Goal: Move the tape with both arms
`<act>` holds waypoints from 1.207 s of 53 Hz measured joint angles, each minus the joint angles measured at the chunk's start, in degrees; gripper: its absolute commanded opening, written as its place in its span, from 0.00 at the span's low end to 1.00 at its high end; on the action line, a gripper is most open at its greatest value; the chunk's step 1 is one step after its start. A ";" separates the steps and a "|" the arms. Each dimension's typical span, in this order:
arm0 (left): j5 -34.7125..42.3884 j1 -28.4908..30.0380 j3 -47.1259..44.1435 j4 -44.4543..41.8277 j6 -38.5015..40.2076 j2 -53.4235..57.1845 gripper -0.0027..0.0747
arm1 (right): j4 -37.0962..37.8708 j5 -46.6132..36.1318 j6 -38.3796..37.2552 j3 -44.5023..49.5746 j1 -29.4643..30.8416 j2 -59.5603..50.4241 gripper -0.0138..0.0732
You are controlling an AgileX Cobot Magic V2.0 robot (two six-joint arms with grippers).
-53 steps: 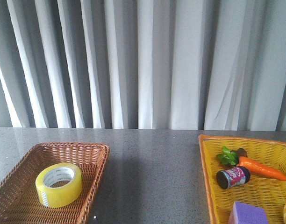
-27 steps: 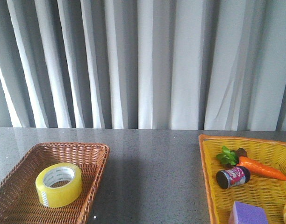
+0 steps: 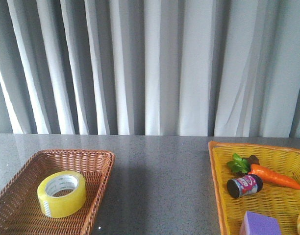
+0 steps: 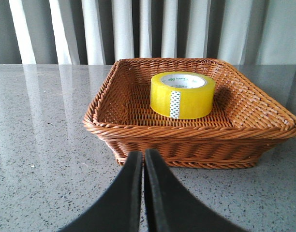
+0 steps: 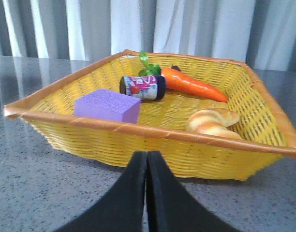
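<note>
- Two baskets on grey desk (image 3: 160, 186): brown basket (image 3: 91, 157) on the left, yellow basket (image 3: 282, 152) on the right, well apart.
- Tape (image 3: 61, 193) lies flat in brown basket, core opening up, white printed core visible; sits toward the near-middle of the basket floor in front view.
- Left wrist view: tape (image 4: 182, 95) inside brown basket (image 4: 138, 130), seam patch facing camera; nothing touching it.
- Left gripper (image 4: 142, 159) fingers pressed together, holding nothing, low over desk just in front of brown basket's near rim, not touching tape.
- Right gripper (image 5: 147, 162) fingers together too, holding nothing, just in front of yellow basket (image 5: 153, 130) near rim.
- Yellow basket contents: can (image 5: 144, 88) with pink label lying on its side, carrot (image 5: 192, 83) with green leaves behind it, purple block (image 5: 107, 105) beside can, croissant (image 5: 212, 121) toward the other side.
- Front view: can (image 3: 244, 185) just beside carrot (image 3: 275, 177), block (image 3: 260, 225) near bottom edge, croissant mostly cut off at frame corner.
- Neither arm shows in front view.
- Grey-white curtain (image 3: 150, 68) behind desk.
</note>
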State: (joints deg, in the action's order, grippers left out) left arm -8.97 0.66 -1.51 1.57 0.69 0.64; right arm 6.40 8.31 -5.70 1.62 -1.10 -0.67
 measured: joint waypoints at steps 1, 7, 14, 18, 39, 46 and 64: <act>0.00 0.00 0.00 0.00 0.00 0.00 0.03 | 0.00 0.00 0.00 0.00 0.32 0.00 0.15; 0.00 0.00 0.00 0.00 0.00 0.00 0.03 | 0.00 0.00 0.00 0.00 1.73 -0.07 0.15; 0.00 0.00 0.00 0.00 0.00 0.00 0.03 | 0.05 0.00 0.00 0.00 2.06 -0.08 0.15; 0.00 0.00 0.00 0.00 0.00 0.00 0.03 | 0.05 -0.05 0.00 0.00 2.72 -0.08 0.15; 0.00 0.00 0.00 0.00 0.00 0.00 0.03 | 0.05 -0.05 0.00 0.00 4.65 -0.08 0.15; 0.00 0.00 0.00 0.00 0.00 0.00 0.03 | 0.05 -0.05 0.00 0.00 4.65 -0.08 0.15; 0.00 0.00 0.00 0.00 0.00 0.00 0.03 | 0.05 -0.05 0.00 0.00 4.65 -0.08 0.15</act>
State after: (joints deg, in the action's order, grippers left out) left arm -8.97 0.66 -1.51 1.57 0.69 0.64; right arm 6.45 8.26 -5.70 1.62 3.55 -0.75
